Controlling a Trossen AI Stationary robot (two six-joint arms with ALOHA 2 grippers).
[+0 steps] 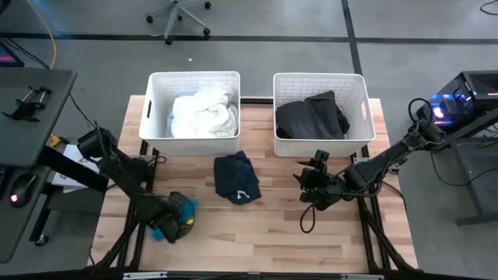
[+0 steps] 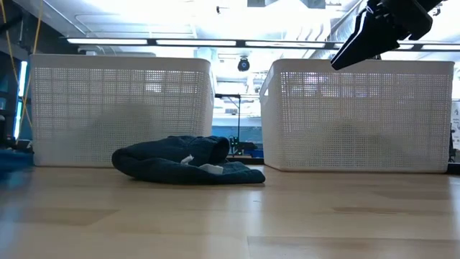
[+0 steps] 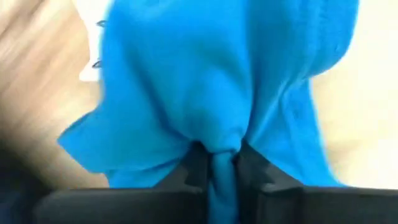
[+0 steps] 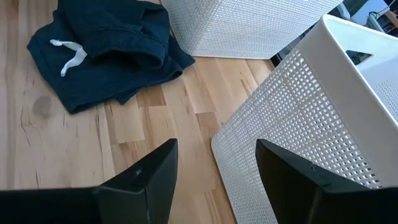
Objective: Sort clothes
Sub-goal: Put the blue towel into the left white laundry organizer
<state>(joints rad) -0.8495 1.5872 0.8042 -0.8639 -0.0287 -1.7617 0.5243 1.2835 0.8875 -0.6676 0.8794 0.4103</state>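
1. From above: the left gripper sits near the front left corner of the wooden tabletop, clamped on a bright blue fabric garment. A crumpled navy drawstring garment lies mid-table, just in front of the two white plastic baskets: the left basket holds white clothes, the right basket dark grey ones. The right gripper hovers right of the navy piece.
2. At table level: the navy heap rests on the boards before the baskets.
3. Left wrist: fingers pinched tight on bunched blue cloth.
4. Right wrist: fingers spread wide, holding nothing.
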